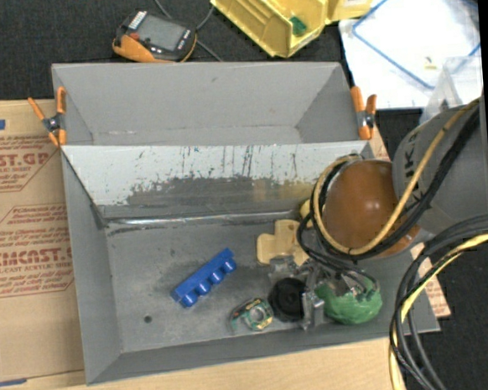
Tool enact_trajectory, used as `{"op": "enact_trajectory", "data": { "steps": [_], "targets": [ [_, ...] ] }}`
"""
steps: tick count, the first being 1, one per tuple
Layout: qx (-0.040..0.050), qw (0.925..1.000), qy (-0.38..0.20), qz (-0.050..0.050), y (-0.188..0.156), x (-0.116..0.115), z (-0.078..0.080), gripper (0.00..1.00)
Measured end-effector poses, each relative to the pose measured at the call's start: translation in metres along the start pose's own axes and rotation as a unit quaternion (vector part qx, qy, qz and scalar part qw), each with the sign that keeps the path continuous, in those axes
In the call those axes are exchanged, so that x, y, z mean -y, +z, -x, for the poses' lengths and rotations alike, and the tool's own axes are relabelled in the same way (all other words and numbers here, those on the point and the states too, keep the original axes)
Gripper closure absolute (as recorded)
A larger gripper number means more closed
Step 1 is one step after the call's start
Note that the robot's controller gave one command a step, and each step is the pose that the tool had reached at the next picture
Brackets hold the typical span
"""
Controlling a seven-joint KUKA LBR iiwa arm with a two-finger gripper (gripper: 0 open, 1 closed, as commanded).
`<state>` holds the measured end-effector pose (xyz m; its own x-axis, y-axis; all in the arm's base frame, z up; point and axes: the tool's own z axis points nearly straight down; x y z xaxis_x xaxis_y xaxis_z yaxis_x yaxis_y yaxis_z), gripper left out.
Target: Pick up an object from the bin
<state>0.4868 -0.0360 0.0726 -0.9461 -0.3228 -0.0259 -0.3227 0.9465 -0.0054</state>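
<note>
Item: black round plastic knob (286,297), grey metal bin (132,266), 5 o'clock corner, beneath my gripper (308,303); grip state I cannot tell. Judge light, rigid, smooth: take across rim. Green soft lump (354,306) just beside, 3 o'clock; blue ridged plastic block (204,277), 9 o'clock.

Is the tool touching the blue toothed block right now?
Apart. The camera view shows a stretch of bare bin floor between the blue toothed block and the tool.

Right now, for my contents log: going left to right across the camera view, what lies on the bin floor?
Blue toothed block, small round green-and-metal piece, black round object, green lump.
</note>
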Motion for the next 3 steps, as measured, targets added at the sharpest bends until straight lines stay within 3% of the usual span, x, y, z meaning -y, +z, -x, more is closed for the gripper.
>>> {"op": "enact_trajectory", "data": {
  "steps": [1, 2, 3],
  "targets": [
    [-0.0065, 1.0, 0.0, 0.002, -0.015, -0.001, -0.003, 1.0],
    [-0.0033, 1.0, 0.0, 0.001, -0.045, -0.001, -0.001, 1.0],
    [-0.0069, 1.0, 0.0, 0.003, -0.078, -0.002, -0.002, 1.0]
  ]
}}
